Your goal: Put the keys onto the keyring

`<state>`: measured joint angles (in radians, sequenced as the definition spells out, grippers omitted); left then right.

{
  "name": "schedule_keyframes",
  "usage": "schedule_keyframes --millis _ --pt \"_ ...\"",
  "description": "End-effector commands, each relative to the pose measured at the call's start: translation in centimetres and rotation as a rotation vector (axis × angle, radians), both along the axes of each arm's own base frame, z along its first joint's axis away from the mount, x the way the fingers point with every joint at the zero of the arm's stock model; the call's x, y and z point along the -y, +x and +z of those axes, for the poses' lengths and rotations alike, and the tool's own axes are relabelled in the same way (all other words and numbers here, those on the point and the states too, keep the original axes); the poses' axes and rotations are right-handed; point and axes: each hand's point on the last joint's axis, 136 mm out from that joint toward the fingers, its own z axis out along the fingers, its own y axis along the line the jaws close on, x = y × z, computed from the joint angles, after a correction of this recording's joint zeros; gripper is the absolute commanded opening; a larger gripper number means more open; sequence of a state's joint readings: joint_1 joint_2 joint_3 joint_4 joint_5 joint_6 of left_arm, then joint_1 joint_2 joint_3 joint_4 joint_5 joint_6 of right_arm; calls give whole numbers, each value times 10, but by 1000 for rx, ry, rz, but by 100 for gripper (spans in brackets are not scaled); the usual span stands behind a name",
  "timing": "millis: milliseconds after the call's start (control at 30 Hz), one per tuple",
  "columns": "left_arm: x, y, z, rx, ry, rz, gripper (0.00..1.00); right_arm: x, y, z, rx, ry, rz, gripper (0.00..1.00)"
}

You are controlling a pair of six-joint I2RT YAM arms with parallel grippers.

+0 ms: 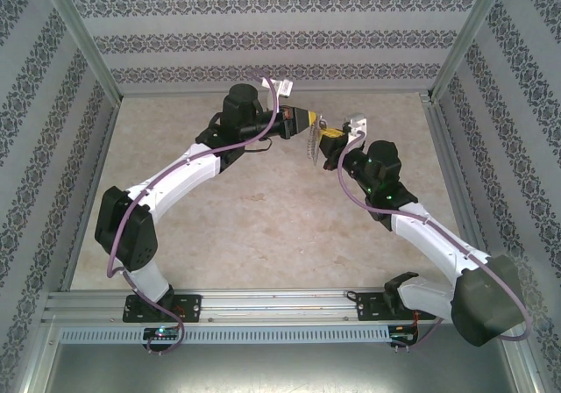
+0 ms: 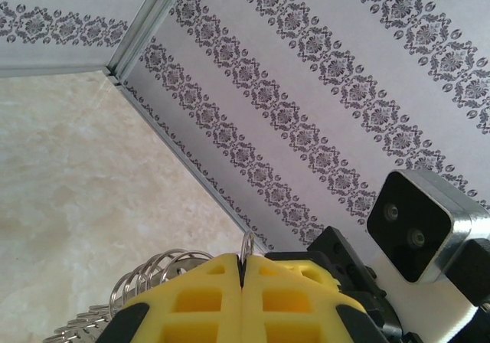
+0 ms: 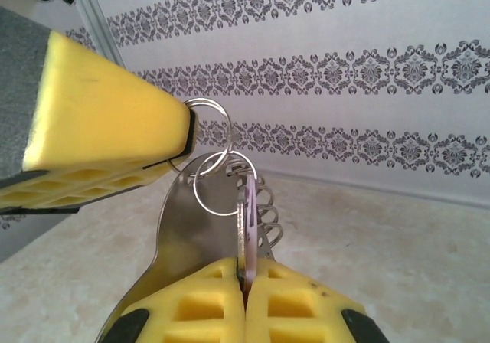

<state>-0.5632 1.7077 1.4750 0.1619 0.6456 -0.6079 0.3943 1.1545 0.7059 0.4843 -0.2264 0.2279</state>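
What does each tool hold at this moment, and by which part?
The left tool pinches a small silver ring by its rim. The right tool pinches the lilac key, seen edge-on, by its lower end.

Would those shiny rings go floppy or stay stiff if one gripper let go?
Probably floppy as a bunch: the rings are loose loops threaded through each other, so they'd likely swing. Each thin wire loop looks stiff itself. Smooth metal might slip.

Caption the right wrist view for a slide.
Right gripper pinches lilac-headed silver key; left gripper holds thin round silver ring.
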Motion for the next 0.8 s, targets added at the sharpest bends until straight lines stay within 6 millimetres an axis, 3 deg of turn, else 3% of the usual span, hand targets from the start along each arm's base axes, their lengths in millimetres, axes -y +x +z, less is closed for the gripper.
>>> schedule_keyframes --millis 0,767 --pt "6 -5 10 66 -12 -20 0 -3 -2 12 23 2 33 0" --pt "-3 -11 13 183 -38 -1 0 -53 -20 -29 -133 -34 233 0"
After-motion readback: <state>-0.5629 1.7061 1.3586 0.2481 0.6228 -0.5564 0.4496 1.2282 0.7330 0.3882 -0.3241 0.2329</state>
